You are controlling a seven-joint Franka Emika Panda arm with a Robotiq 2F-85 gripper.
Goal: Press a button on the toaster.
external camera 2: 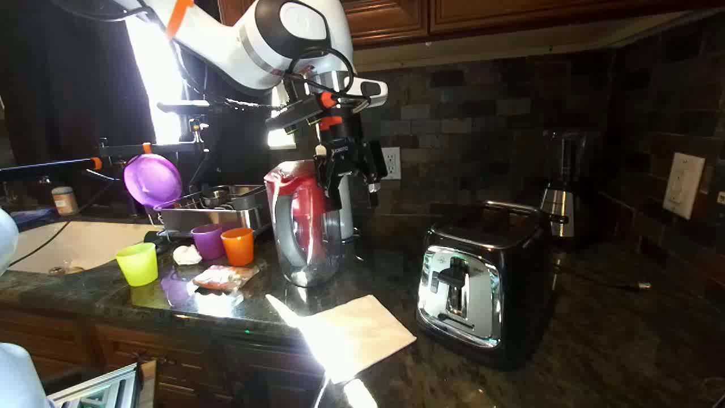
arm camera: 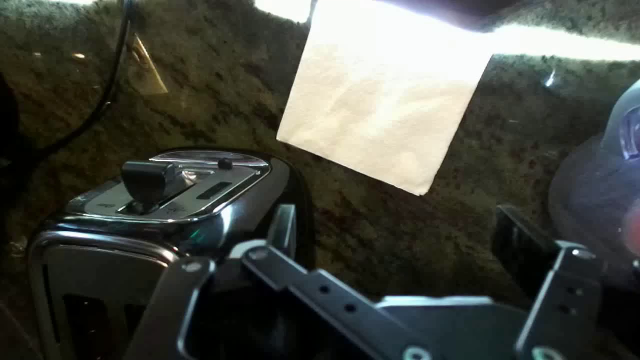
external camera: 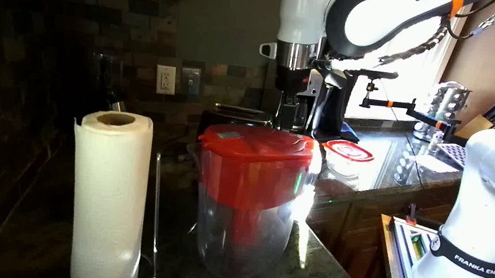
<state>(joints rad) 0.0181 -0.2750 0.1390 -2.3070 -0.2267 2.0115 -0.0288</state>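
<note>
Toaster point(external camera 2: 487, 283) is set in from the inner corner of the desk point(external camera 2: 600, 351), w/ a sheet point(external camera 2: 368, 334) lying betw. it and the edge there. In wrist view, claw point(arm camera: 400, 227) is hung above the desk, betw. toaster & pitcher point(external camera 2: 308, 224), fingers point(arm camera: 522, 247) spread, nothing gripped. Approach is judged the step in hand; no press is seen. Next, claw prob. needs to be brought across to toaster's panel point(external camera 2: 478, 300), fingers pressed together and lined up w/ the button. Which control is meant can't be told: lever point(arm camera: 149, 180) & small knob point(arm camera: 225, 163) are seen. Straight push is called for.
</note>
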